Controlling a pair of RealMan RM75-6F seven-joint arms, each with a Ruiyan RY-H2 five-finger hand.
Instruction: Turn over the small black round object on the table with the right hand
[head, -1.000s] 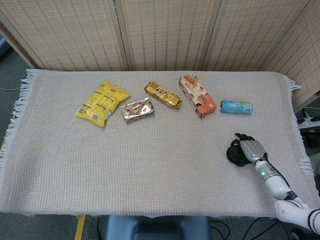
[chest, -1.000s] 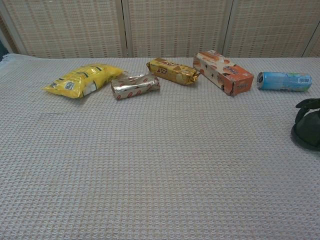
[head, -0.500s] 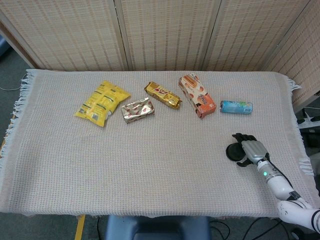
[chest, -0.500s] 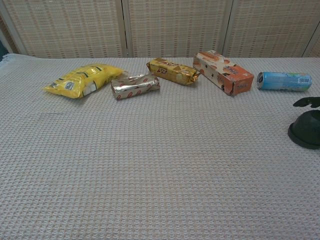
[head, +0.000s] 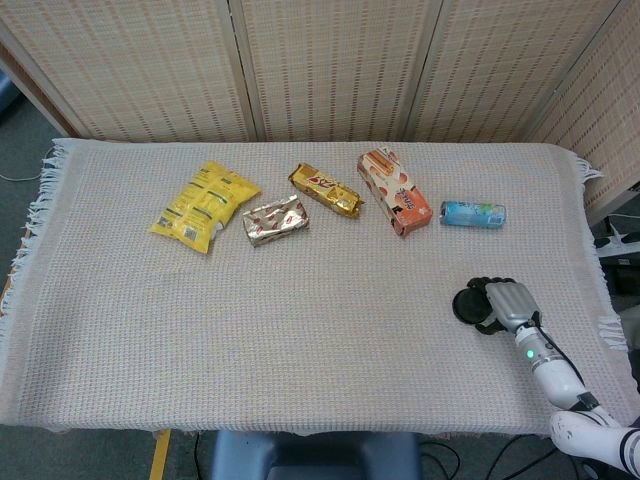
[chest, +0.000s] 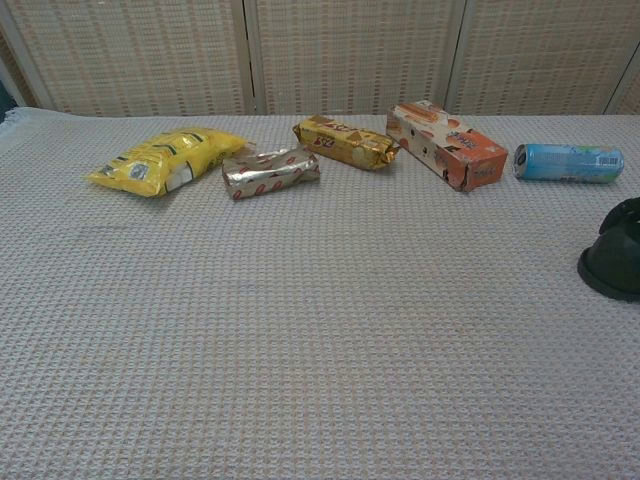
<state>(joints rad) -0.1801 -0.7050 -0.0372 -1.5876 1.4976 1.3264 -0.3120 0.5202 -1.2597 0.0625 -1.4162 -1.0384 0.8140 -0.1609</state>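
Your right robot hand sits at the near right part of the table, its fingers draped over the right edge of the small black round object — whether they actually clamp it or only rest on it, you cannot tell from either view. The object lies on the woven cloth directly to the left of the hand, touching the fingertips; in the chest view it shows at the far right edge of the frame as a dark dome-like shape, with a dark part of the hand at its top. Your forearm runs back from the hand toward the near right corner of the table, a green light showing on the wrist. Farther from you than the hand, and a little to its left, lies a blue tube-shaped pack on its side; left of that is an orange box, then a gold wrapper, a silver-and-red wrapper and a yellow bag — all in a loose row well apart from the hand. Your left robot hand shows in neither view.
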